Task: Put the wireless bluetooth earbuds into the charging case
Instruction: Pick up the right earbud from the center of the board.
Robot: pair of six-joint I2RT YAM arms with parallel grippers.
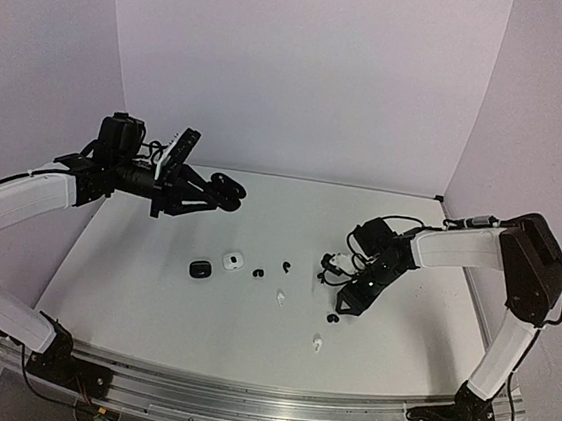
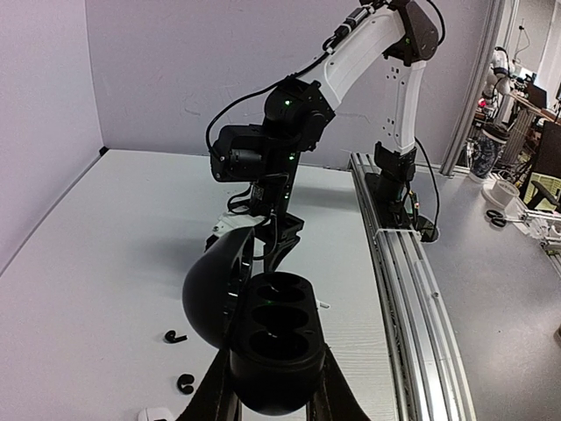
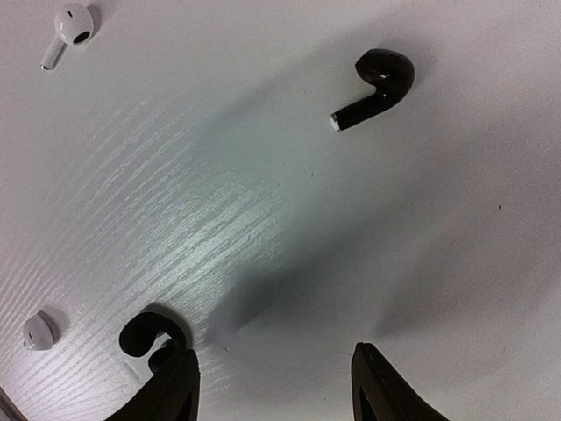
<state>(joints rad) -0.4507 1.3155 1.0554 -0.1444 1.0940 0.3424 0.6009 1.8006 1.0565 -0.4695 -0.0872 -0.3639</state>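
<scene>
1. The right gripper (image 3: 276, 379) hangs low over the desk (image 1: 151, 297) toward its right edge, jaws wide apart with nothing between them. A black earbud (image 3: 149, 333) lies just beside one fingertip (image 3: 175, 386), outside the gap; a straight descent would likely land that finger on the bud or shove it aside instead of straddling it
2. The earbuds are tiny, glossy and rounded, so a pinch placed off the stem could squirt one out across the slick desk, perhaps toward the near edge
3. The left gripper (image 2: 273, 390) is clamped on the lower body of the open charging case (image 2: 272, 338) and holds it in the air above the far-left part of the desk, well apart from the right gripper. The wells face up and look empty, and the lid (image 2: 213, 289) stands open to one side. A bud brought in slightly tilted could catch on a well rim or the lid, and pressing down might make the case slip in the fingers
4. Six earbuds can be made out, scattered mid-desk toward the near edge: black ones (image 1: 258, 272) (image 1: 286, 266) (image 1: 331, 318) and white ones (image 1: 280, 296) (image 1: 317, 344). Each has a bulbous head on a short stem. The sixth, a black one, lies by the right gripper's cables
5. A black case (image 1: 198, 269) and a white case (image 1: 232, 262) lie left of centre, so a bud could end up in the wrong case
</scene>
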